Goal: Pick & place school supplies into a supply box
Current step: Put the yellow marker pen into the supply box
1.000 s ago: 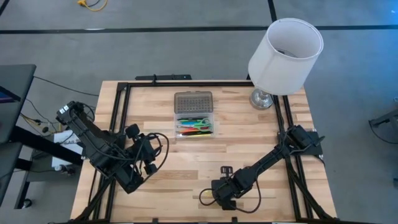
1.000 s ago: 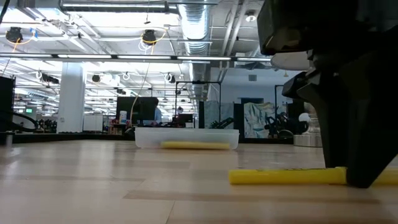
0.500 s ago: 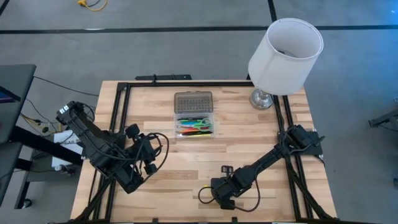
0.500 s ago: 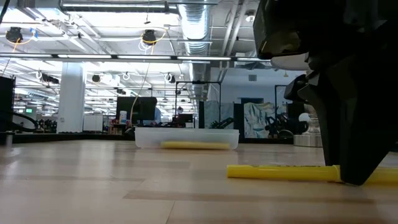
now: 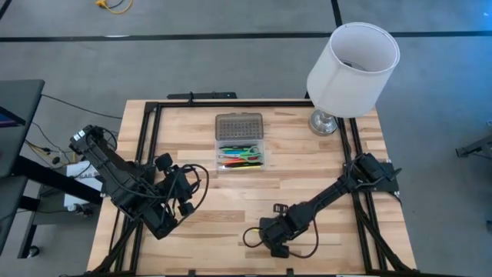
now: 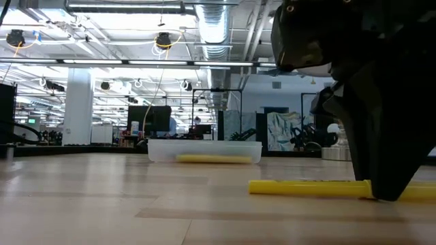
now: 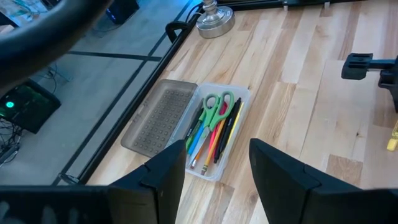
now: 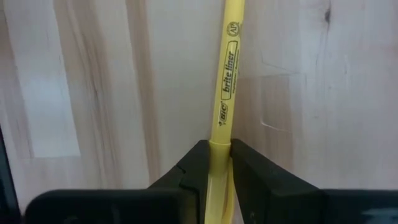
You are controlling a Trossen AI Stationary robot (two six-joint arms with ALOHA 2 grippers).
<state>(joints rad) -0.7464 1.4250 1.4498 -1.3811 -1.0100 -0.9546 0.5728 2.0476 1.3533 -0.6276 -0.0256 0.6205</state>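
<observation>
Table point(image 5: 231, 208): a pale wooden top, seen from above, with a white lamp point(image 5: 352, 69) at its far right corner.
Supply box point(image 5: 241, 152): lay open at the far middle of the table, its grey dotted lid folded back; pens and green-handled scissors point(image 7: 214, 112) already lay inside.
Left gripper point(image 7: 217, 168): waited near the left edge, fingers part open and empty, facing the box.
Right gripper point(image 8: 219, 163): sat low at the near edge, both fingers pressed against a yellow highlighter point(image 8: 226, 87).
What changed: over the past second the right fingers drew in onto the highlighter and the wrist edged slightly left; the highlighter still rested flat on the wood.
What that means: the grasp looked made.
Hard to make out: the highlighter's gripped end was hidden behind the dark fingers, and in the high view the arm covered nearly all of it.
</observation>
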